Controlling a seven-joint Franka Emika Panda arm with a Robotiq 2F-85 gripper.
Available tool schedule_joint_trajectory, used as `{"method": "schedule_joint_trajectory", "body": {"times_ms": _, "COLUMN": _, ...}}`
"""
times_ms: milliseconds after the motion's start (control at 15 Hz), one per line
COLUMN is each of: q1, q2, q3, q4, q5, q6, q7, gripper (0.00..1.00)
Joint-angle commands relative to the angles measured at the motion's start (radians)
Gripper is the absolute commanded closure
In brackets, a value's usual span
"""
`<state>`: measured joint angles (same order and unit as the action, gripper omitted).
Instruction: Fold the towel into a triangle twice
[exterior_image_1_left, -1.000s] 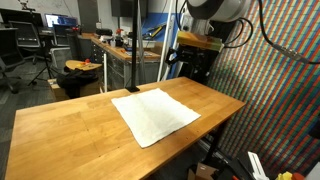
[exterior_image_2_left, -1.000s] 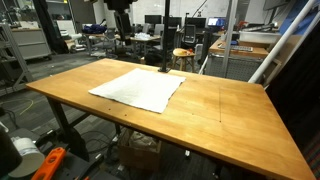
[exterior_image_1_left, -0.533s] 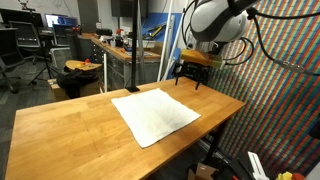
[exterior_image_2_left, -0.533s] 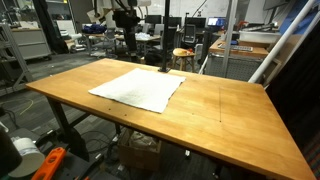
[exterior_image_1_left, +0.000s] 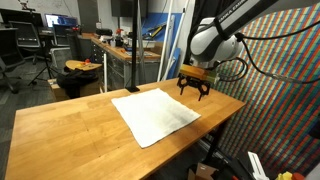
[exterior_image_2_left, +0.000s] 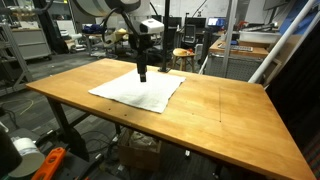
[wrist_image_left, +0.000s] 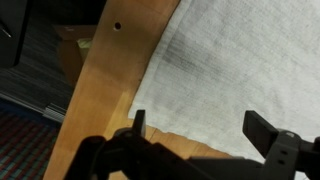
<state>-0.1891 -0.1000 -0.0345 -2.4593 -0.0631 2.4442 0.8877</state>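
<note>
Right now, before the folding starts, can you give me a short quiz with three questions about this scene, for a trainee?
1. True or false: the white towel lies flat and unfolded on the wooden table.
2. Choose one: in the wrist view, the jaws of the gripper are A) open with nothing between them, B) shut on the towel, C) shut on a cup.
3. Fill the gap: in both exterior views the gripper hangs over the towel near its ____, not over its middle.

Key: 1 true. 2 A. 3 edge.
</note>
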Motion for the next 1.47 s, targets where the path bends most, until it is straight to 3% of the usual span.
{"method": "schedule_joint_trajectory", "body": {"times_ms": 0, "q1": -0.010, "q2": 0.022, "q3": -0.042, "q4": -0.017, "q5": -0.030, "q6": 0.049, "q7": 0.060, "gripper": 0.00}}
{"method": "schedule_joint_trajectory", "body": {"times_ms": 400, "q1": -0.001, "q2": 0.073, "q3": -0.082, "q4": -0.047, "q5": 0.004, "q6": 0.094, "q7": 0.026, "gripper": 0.00}}
{"method": "schedule_joint_trajectory", "body": {"times_ms": 1200, "q1": 0.003, "q2": 0.247, "q3": -0.111, "q4": -0.030, "q5": 0.222, "q6": 0.229, "q7": -0.100, "gripper": 0.00}}
{"method": "schedule_joint_trajectory", "body": {"times_ms": 1267, "q1": 0.003, "q2": 0.261, "q3": -0.114, "q4": -0.024, "q5": 0.231, "q6": 0.232, "q7": -0.108, "gripper": 0.04}}
{"method": "schedule_joint_trajectory", "body": {"times_ms": 1333, "q1": 0.003, "q2": 0.275, "q3": -0.116, "q4": -0.019, "q5": 0.246, "q6": 0.239, "q7": -0.118, "gripper": 0.26}}
{"method": "schedule_joint_trajectory", "body": {"times_ms": 1400, "q1": 0.003, "q2": 0.286, "q3": -0.117, "q4": -0.015, "q5": 0.261, "q6": 0.242, "q7": -0.127, "gripper": 0.29}}
